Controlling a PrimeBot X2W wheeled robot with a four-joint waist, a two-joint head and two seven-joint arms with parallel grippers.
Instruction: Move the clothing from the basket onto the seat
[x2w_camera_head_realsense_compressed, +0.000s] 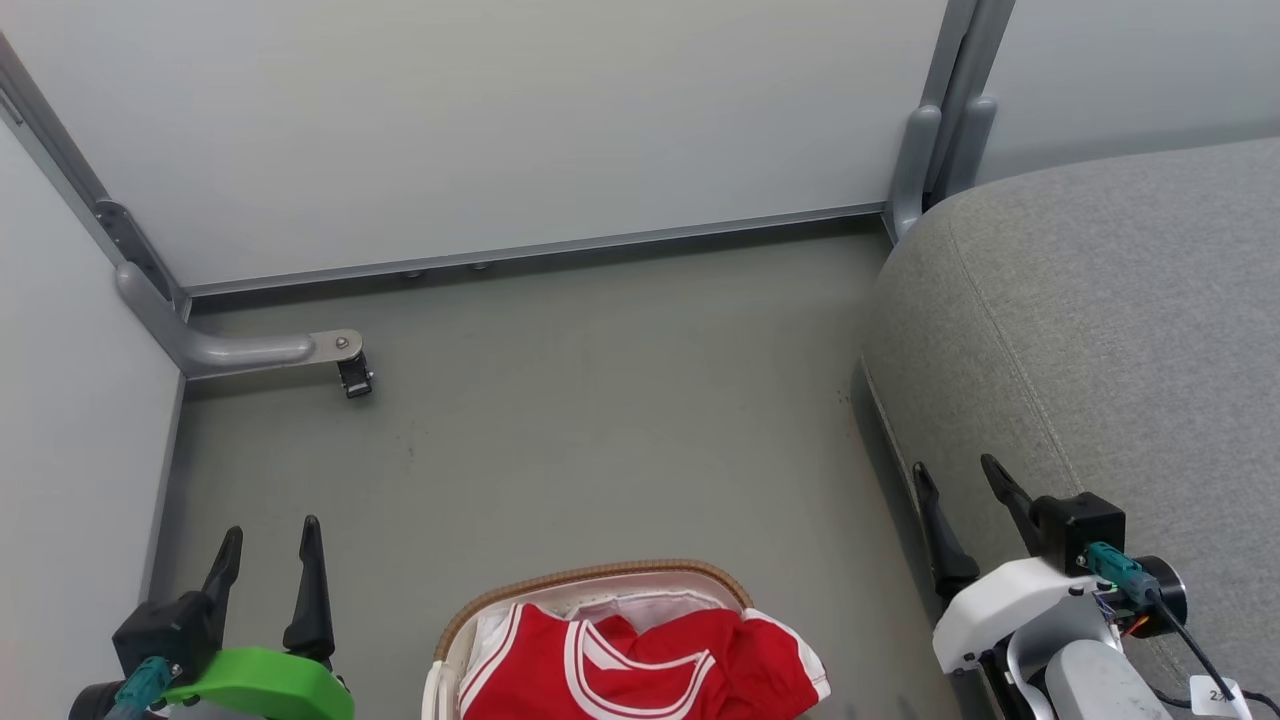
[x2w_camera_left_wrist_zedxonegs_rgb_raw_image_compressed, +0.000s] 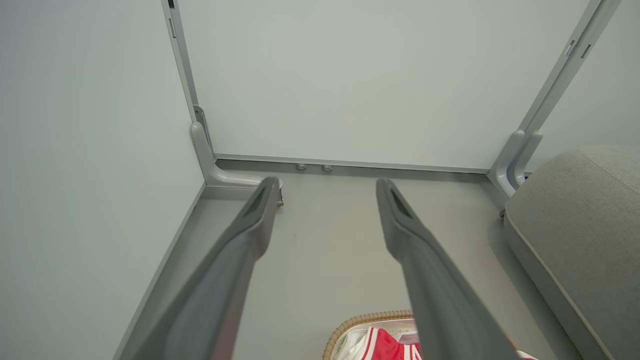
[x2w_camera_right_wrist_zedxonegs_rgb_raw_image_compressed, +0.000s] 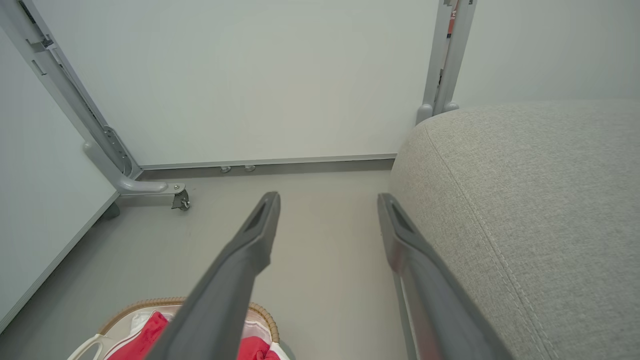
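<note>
Clothing (x2w_camera_head_realsense_compressed: 640, 660) sitting heaped in basket (x2w_camera_head_realsense_compressed: 590, 577), bottom centre. Seat (x2w_camera_head_realsense_compressed: 1100, 330) waiting at right. Left end effector (x2w_camera_head_realsense_compressed: 273, 527) at lower left and right end effector (x2w_camera_head_realsense_compressed: 953, 465) at lower right both gaping wide, gripping nothing, probably flanking basket for easy reach-in.

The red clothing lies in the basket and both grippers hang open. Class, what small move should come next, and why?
Probably swing the left gripper right and down over the clothing. It is open and empty, and the garments lie heaped in the basket, untouched.
</note>
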